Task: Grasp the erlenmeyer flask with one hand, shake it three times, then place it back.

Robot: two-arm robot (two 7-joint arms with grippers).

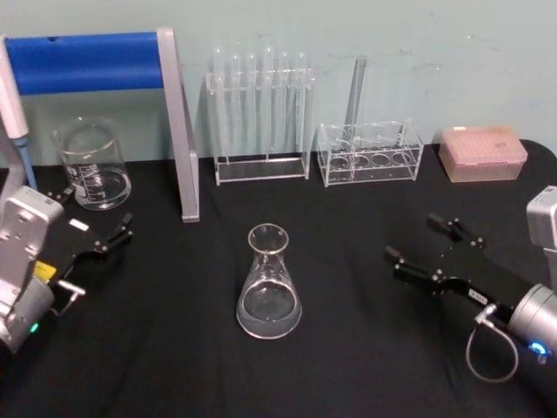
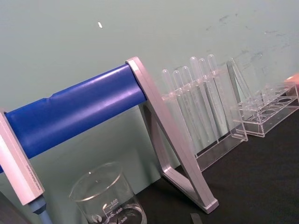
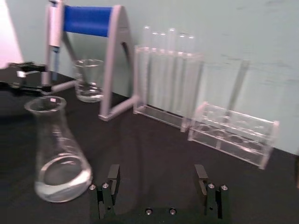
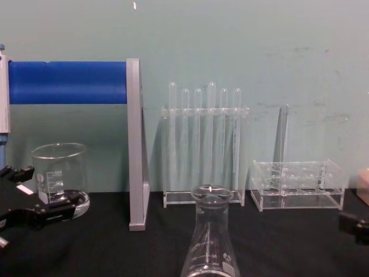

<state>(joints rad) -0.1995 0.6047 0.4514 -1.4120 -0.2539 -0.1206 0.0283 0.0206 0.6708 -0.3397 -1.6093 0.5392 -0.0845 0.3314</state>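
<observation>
The erlenmeyer flask [image 1: 268,287] stands upright on the black cloth at the middle of the table, clear glass with a little clear liquid in its base. The chest view shows its neck and white marks [image 4: 210,242]. To its right, my right gripper [image 1: 416,239] is open with its fingers pointing toward the flask, a short gap away. In the right wrist view the flask [image 3: 58,154] stands off to one side of the open right gripper [image 3: 158,179], not between the fingers. My left gripper [image 1: 91,215] rests open at the table's left, near the beaker, holding nothing.
A glass beaker [image 1: 91,164] stands at the back left beside a blue-barred grey stand [image 1: 178,131]. A rack of test tubes [image 1: 261,113], a low clear rack [image 1: 370,152] with one tube, and a pink tip box [image 1: 481,152] line the back.
</observation>
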